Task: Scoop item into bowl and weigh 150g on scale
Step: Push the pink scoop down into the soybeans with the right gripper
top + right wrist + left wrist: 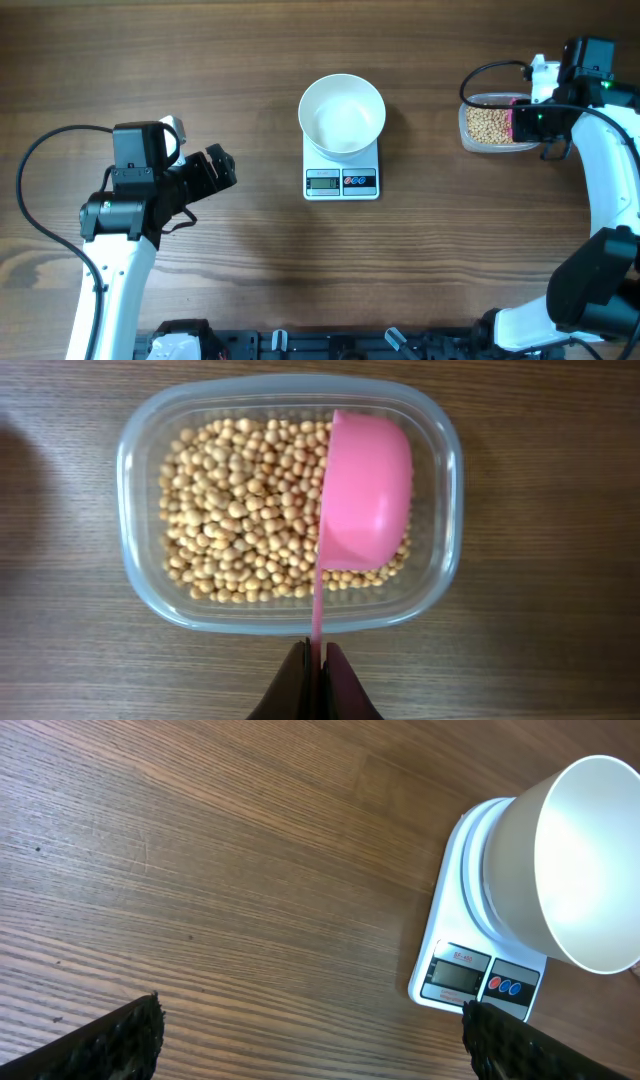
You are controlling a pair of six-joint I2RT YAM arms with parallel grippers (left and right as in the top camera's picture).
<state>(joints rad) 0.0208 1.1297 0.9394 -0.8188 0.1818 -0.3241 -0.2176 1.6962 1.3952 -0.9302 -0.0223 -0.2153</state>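
The left arm [110,260], white-shelled with black joints, comes up from the near edge and turns its wrist in toward the middle. Its black two-finger left gripper [222,168] hangs with jaws spread wide, nothing between the ridged fingertips [120,1035]. The right arm [610,190], the same white and black, reaches along the far right side, and its right gripper [316,665] is pinched tight on the thin handle of a small pink plastic scoop [365,490]

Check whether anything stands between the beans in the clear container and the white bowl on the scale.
Nothing visible does. The right gripper, shut on the handle of the pink scoop, holds it at the beans in the clear container. Overhead, only bare table lies between that container and the bowl, which sits open-topped on the scale.
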